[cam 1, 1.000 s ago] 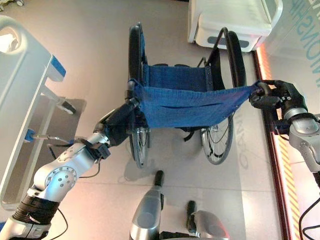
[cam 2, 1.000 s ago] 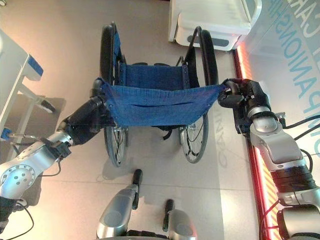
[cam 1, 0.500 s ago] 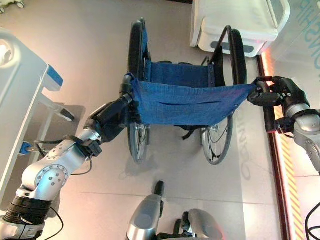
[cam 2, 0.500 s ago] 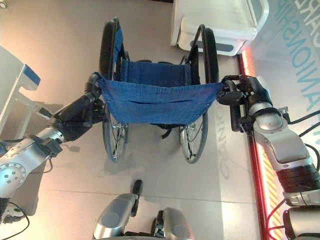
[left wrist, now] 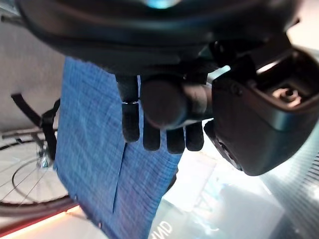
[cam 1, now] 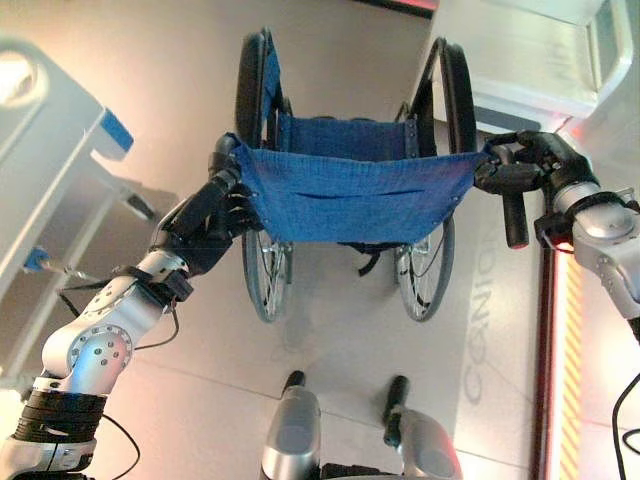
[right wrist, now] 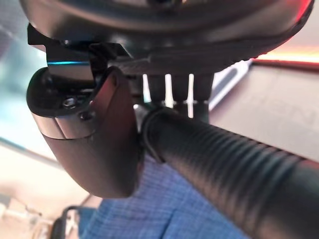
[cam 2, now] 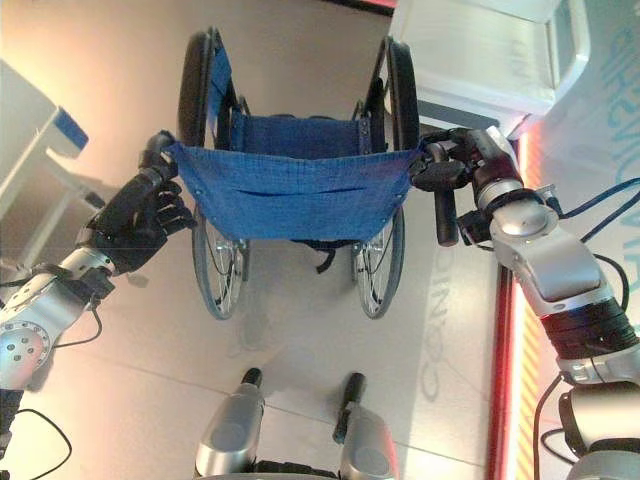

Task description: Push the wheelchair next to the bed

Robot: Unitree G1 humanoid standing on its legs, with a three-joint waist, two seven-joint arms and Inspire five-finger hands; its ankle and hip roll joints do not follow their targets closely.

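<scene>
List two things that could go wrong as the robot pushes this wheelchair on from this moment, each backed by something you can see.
1. The left hand has its fingers closed round the push handle, beside the blue backrest, but it could slip and the wheelchair veer.
2. The right hand grips its push handle close to the white bed ahead, so the right wheel might strike it.
</scene>
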